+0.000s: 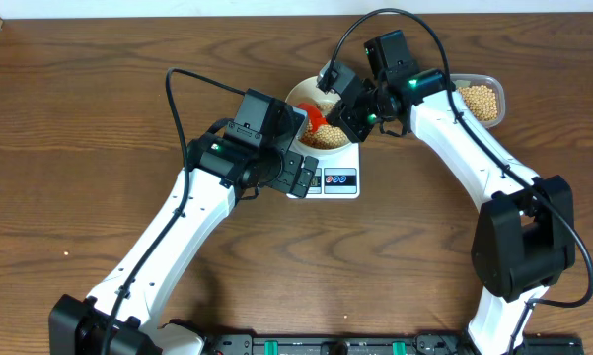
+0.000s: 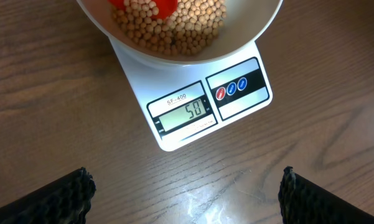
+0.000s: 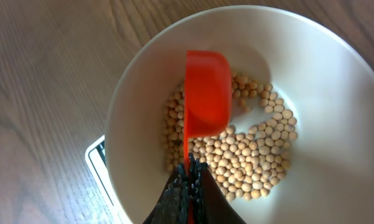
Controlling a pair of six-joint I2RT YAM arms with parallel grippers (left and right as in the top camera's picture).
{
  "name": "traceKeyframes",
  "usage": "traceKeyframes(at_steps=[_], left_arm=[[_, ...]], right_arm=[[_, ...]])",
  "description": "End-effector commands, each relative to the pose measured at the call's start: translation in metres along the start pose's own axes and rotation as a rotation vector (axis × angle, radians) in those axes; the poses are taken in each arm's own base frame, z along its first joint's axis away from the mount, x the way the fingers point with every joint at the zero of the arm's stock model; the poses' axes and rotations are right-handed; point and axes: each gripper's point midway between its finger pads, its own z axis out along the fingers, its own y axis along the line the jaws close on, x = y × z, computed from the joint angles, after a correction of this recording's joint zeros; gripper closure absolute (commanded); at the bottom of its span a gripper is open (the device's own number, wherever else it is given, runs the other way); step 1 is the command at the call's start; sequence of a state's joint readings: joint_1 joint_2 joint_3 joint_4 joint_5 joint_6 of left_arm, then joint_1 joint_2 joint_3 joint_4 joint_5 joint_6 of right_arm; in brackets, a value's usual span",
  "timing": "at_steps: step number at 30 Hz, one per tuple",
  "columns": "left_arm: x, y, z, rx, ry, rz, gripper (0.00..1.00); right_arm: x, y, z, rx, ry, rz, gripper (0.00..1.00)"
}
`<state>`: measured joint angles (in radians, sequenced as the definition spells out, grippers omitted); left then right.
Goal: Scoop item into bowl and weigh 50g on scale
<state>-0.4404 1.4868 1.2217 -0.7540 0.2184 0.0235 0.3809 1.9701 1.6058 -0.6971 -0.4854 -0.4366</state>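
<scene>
Beans [image 3: 249,155]: loose heap on the floor of the bowl [image 3: 323,93], centre of the right wrist view; a reserve sits in the clear tub [image 1: 479,99], upper right of the overhead frame.
Bowl position: on the scale [image 2: 143,81], top centre of the left wrist view, overhanging the platform edge.
Display [image 2: 185,114]: digits appear to read 50; unit marks too small to make out.
Buttons [image 2: 231,88]: red and blue, right of the display, untouched.
Right claw [image 3: 188,180]: clenched on the thin handle of the red scoop [image 3: 206,93], bottom centre of its view.
Scoop axis: handle runs from the claw straight up the frame; the cup lies over the beans, inside the rim, seemingly tipped over.
Left claw [image 2: 187,205]: released, fingers wide apart, holding nothing, above bare surface [image 2: 62,112] below the scale.
Nearer arm: right, already inside the bowl.
Stage (judged): target weight looks met.
Next move (judged): lift the scoop up and back along its handle, without dragging beans or pressing on the bowl wall.
</scene>
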Motion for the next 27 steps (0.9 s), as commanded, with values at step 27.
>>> traceKeyframes(at_steps=[27], left_arm=[[0.005, 0.003, 0.005, -0.011, 0.019, -0.003, 0.04]], right_arm=[[-0.028, -0.004, -0.091, -0.155, -0.243, 0.199, 0.99]])
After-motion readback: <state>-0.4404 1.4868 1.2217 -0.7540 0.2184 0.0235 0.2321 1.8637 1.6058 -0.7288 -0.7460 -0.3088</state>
